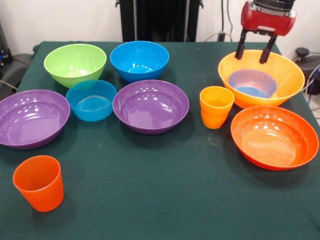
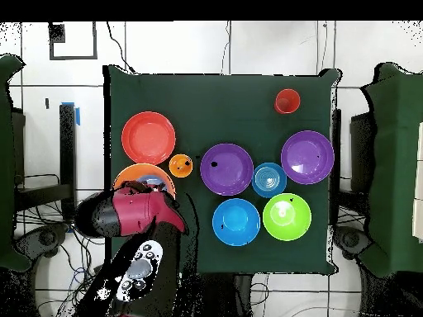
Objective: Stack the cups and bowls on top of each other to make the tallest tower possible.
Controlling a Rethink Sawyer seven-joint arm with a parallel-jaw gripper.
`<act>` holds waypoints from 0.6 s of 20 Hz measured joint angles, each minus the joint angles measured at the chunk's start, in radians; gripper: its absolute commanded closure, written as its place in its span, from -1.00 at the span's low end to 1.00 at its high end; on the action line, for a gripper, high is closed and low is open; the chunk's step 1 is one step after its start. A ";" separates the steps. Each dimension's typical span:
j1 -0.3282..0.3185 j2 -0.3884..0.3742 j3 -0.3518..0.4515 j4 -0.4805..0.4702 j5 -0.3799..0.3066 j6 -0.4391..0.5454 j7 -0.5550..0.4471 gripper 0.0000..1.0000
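The tower has only just begun. At the upper right of the front view, one small see-through blue bowl (image 1: 253, 83) sits inside the big yellow-orange bowl (image 1: 287, 80). That is the whole stack so far. All the other bowls and cups sit alone on the green desk (image 1: 150, 190), except two yellow-orange cups, one inside the other.

The gripper (image 1: 255, 51) hangs right over the big yellow-orange bowl, at its far rim. Its two black fingers (image 1: 241, 46) are apart and hold nothing. The small blue bowl is just below them and a little toward the camera. The fingers do not touch it.

So I think the small bowl is now set down, and the next job is to get another piece. The arm would need to lift up, clear of the rim, and go to a new bowl.

The yellow-orange cups stand just beside the big bowl, at the right middle of the frame. The wide red-orange bowl (image 1: 274, 136) sits at the lower right, near the cups. A purple bowl (image 1: 150, 105) is in the middle, and another purple bowl (image 1: 32, 117) is at the left edge. Between them sits the other small blue bowl (image 1: 92, 99). The lime green bowl (image 1: 75, 64) and the medium blue bowl (image 1: 139, 60) are at the upper left. The red-orange cup (image 1: 39, 182) stands alone at the lower left, well apart from the tower.
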 measured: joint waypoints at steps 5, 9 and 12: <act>0.000 -0.010 0.000 0.000 0.000 0.000 0.000 -1.00; -0.002 -0.010 0.000 0.001 0.000 0.001 0.000 -1.00; -0.015 -0.010 0.004 0.004 0.000 0.001 0.000 -1.00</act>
